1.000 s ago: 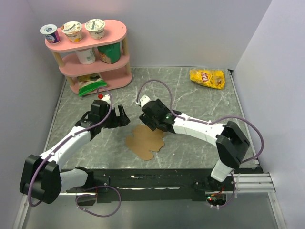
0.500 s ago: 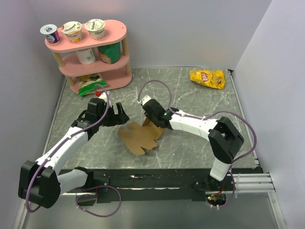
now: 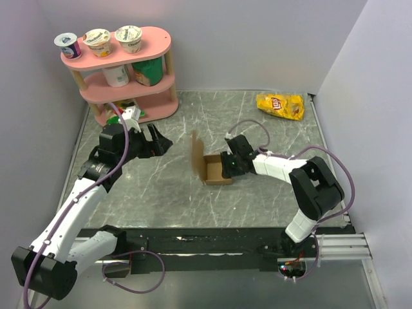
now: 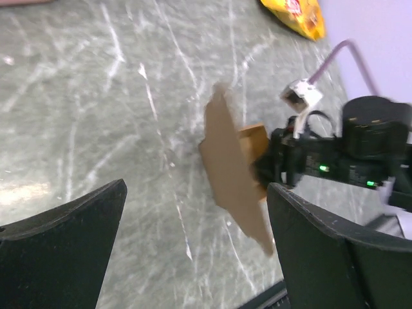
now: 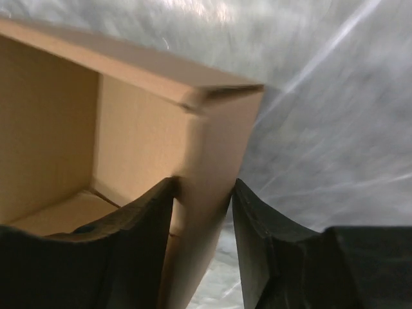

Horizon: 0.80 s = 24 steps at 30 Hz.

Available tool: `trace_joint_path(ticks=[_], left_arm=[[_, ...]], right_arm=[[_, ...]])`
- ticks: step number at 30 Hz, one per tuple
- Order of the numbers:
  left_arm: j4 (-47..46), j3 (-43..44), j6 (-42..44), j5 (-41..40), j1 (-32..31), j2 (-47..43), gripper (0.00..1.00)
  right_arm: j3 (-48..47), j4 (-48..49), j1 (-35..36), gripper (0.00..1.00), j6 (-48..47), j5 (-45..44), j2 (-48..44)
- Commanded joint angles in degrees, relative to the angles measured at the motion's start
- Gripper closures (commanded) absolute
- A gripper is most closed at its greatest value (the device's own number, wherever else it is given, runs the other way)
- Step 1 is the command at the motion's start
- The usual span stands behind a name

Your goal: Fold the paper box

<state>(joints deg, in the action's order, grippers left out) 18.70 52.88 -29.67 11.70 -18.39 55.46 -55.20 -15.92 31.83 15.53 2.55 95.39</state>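
Whole bench [image 3: 161,187] is viewed from high above its near edge; the paper box [image 3: 217,171] is shared by all three, point-blank from the right wrist.

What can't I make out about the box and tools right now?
Left wrist view: the inside of the paper box, hidden behind its raised flap; the picture is also blurred.
Right wrist view: the box's left part, cut off by the frame edge.
Top view: the fingertips of the right tool on the box wall, too small to tell.
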Motion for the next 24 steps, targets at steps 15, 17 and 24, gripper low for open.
trace_joint_path(ticks=[15,17,24], left_arm=[[-10.2,-12.3,-1.0,-5.6,-13.8,-1.1,0.02],[-12.2,-14.4,-2.1,-5.4,-13.8,-2.4,0.02],[-16.3,-15.0,-4.9,-8.8,-14.0,2.4,0.02]], right_arm=[[25.1,26.7,2.2,0.0,37.3,-8.7,-21.5],[26.3,24.1,2.1,0.0,34.4,-10.5,-27.2],[26.9,23.8,2.0,0.0,28.6,-10.4,-29.0]])
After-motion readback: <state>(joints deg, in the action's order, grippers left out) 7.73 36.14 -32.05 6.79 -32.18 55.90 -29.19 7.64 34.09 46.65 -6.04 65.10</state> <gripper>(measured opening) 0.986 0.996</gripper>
